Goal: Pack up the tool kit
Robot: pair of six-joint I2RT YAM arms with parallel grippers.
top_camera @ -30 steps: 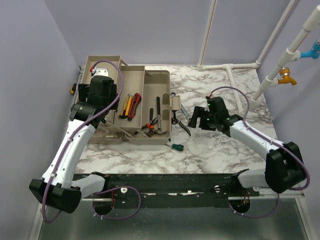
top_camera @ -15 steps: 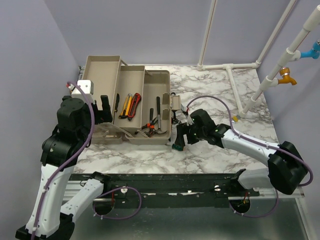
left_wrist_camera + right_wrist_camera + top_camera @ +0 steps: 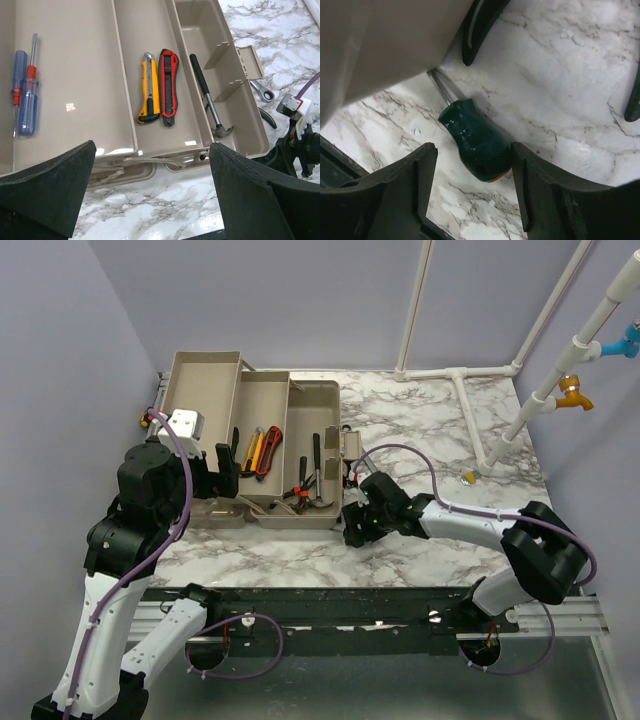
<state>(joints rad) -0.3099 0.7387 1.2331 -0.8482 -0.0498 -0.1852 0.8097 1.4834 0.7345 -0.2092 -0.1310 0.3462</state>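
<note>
The tool kit point(image 3: 325, 400) lies open at the left, its beige trays spread out. In the trays are two screwdrivers point(image 3: 25, 100), a yellow knife point(image 3: 148, 90), a red knife point(image 3: 168, 87) and a hammer point(image 3: 210, 100). My left gripper point(image 3: 222, 458) hovers open and empty over the box's near edge point(image 3: 150, 200). A stubby green screwdriver point(image 3: 475, 142) lies on the marble beside the box's right corner. My right gripper point(image 3: 352, 528) is down around its handle point(image 3: 472, 155). The right finger touches the handle and the left finger stands a little apart, so the jaws are open.
A wrench point(image 3: 262, 92) and black-handled pliers point(image 3: 267, 117) lie on the marble right of the box. White pipes point(image 3: 455, 373) run along the back right, with a yellow tap point(image 3: 572, 390). The purple wall stands close on the left.
My left arm rose a little and turned, and its jaws stayed wide open. My right gripper moved left and down onto the green screwdriver, its jaws narrowing.
</note>
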